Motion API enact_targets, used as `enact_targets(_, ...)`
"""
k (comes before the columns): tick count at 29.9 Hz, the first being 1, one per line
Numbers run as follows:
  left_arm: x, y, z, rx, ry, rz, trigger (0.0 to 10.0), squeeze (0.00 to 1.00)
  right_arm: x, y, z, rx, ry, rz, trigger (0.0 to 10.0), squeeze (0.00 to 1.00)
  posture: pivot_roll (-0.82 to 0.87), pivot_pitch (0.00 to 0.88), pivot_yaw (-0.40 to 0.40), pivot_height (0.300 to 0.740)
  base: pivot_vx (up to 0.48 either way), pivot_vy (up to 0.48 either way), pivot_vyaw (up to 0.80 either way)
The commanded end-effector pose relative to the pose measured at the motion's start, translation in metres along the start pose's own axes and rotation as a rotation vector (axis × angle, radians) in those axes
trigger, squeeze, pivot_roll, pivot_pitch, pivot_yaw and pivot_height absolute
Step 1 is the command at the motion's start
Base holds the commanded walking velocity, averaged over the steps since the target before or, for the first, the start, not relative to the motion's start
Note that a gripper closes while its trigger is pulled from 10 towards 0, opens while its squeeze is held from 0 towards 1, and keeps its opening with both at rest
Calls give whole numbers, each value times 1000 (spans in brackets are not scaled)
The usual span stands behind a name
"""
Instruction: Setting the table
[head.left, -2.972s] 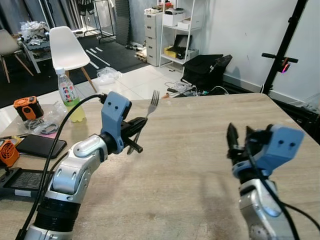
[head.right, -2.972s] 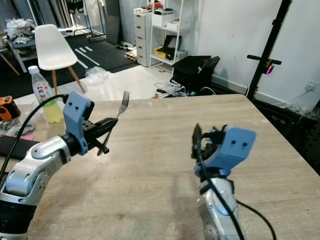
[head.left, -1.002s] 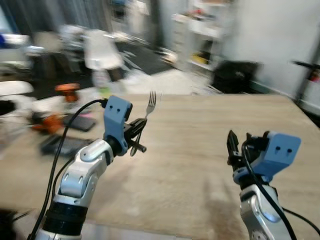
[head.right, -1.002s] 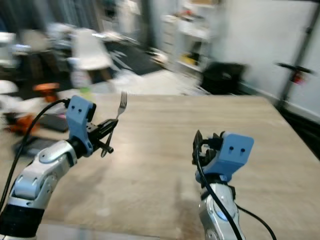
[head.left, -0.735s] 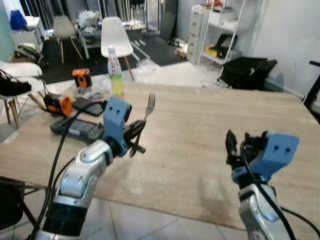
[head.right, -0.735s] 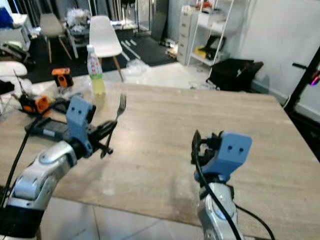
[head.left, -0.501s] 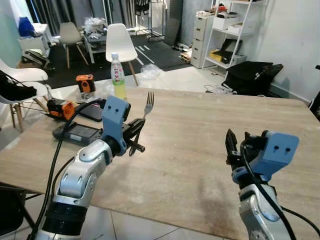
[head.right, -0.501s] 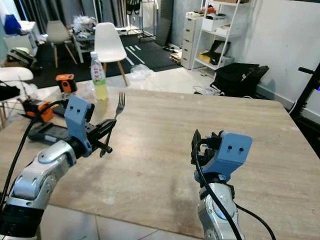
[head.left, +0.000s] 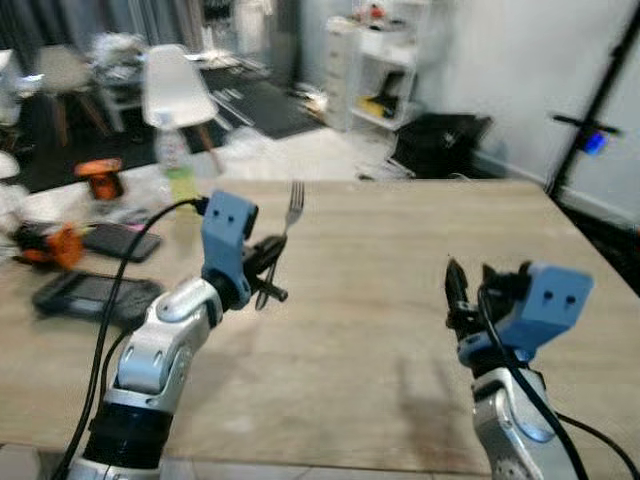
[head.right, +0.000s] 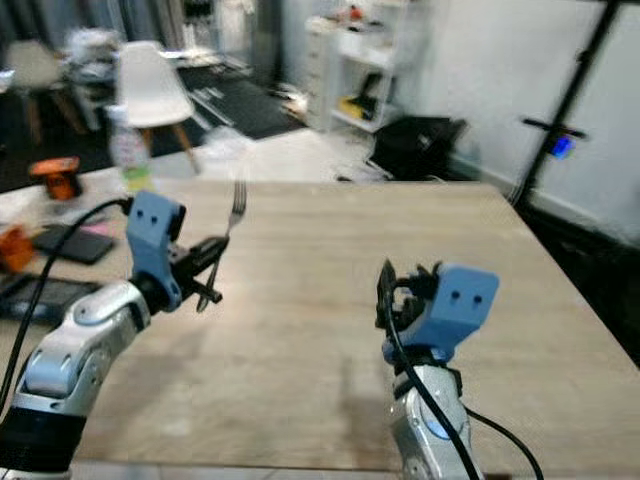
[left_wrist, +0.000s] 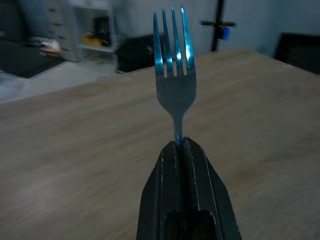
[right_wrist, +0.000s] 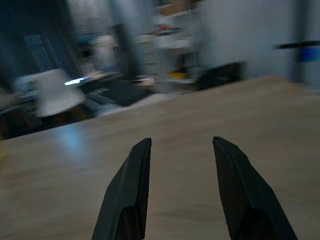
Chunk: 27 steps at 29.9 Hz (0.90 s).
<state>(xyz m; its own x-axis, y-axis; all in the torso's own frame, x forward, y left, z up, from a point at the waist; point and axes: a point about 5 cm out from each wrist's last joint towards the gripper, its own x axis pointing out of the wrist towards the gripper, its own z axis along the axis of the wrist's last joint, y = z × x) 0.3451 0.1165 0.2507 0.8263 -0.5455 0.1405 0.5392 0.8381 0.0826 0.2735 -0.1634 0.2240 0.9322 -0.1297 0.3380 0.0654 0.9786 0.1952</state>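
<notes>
Fork (left_wrist: 174, 85) stays clamped upright in your left end effector (left_wrist: 181, 150) over the bench (head.left: 400, 280) as before; right end effector (right_wrist: 180, 145) remains open; only your view swung.

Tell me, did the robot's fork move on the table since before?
No. The fork is pinched above the table by the left gripper as before; the camera itself swung.

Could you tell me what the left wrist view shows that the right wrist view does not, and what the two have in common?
Left wrist view: the left claw shut on a fork, tines pointing up and away, with a black stand behind the table.

Right wrist view: the right claw open, holding nothing, with a blurred white chair in the background.

Both: the bare wooden table below the fingers, and shelves by the far wall.
</notes>
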Motion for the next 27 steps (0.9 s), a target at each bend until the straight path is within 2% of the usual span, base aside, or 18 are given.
enact_targets(1, 0, 0, 1, 7, -1, -8, 10000, 0, -2, -3, -1, 2, 5, -15, 10000, 0, -24, 14, 98, 740, 0, 0, -800)
enact_targets(27, 4, -4, 0, 0, -4, -25, 10000, 0, -3, -2, 0, -2, 5, -8, 10000, 0, -31, 18, 99, 740, 0, 0, -800)
